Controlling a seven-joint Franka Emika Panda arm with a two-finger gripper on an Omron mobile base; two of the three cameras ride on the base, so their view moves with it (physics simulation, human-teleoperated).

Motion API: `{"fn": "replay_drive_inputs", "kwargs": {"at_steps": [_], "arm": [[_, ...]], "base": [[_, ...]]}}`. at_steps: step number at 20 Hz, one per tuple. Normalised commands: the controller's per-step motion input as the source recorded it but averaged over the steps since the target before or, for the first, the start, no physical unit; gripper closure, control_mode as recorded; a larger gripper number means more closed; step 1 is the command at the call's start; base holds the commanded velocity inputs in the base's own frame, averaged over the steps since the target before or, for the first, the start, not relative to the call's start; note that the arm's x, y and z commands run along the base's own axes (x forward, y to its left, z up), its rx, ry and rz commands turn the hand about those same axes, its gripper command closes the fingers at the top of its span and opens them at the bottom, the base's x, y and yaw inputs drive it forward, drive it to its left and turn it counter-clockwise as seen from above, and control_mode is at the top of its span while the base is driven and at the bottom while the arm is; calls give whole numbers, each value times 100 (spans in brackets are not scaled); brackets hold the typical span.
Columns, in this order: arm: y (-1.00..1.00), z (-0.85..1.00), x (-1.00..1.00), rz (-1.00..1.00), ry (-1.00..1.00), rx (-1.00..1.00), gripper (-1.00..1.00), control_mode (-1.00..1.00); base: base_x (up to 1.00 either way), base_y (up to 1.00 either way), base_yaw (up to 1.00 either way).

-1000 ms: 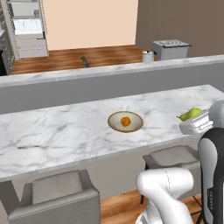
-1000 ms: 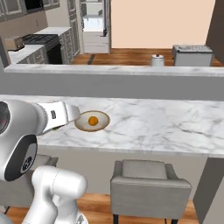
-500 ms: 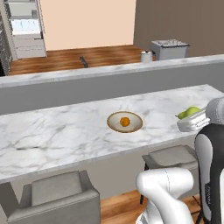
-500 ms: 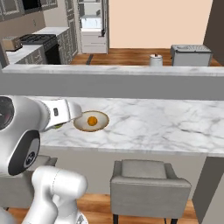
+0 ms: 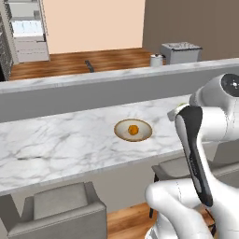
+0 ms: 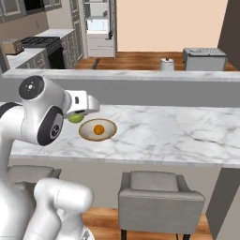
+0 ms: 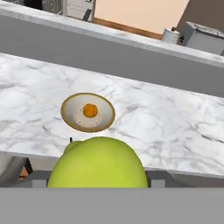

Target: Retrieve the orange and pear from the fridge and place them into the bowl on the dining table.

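Smooth yellow-green pear (image 7: 98,162) held between the jaws of the white arm's two-finger gripper (image 6: 80,114), just beside the shallow tan-rimmed cream bowl (image 7: 68,120) on the white marble dining table (image 7: 166,127); small round orange (image 7: 90,110) sits inside the bowl. Pear looks light, firm, rather slippery: grip the widest part of its body, not the taper

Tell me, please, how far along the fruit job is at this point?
Done: the orange lies in the bowl on the dining table. In hand: the pear sits in the gripper, close beside the bowl in the right base view. Left: bring the pear over the bowl and release it.
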Motion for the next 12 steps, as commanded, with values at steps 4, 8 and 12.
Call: {"fn": "replay_drive_inputs", "kwargs": {"at_steps": [4, 8, 12], "arm": [[0, -36, 95, 0, 8, 2, 100, -100], [1, -49, 78, 0, 18, 8, 100, -100], [11, -52, 66, 0, 18, 14, 100, -100]], "base": [[0, 0, 0], [0, 0, 0], [0, 0, 0]]}}
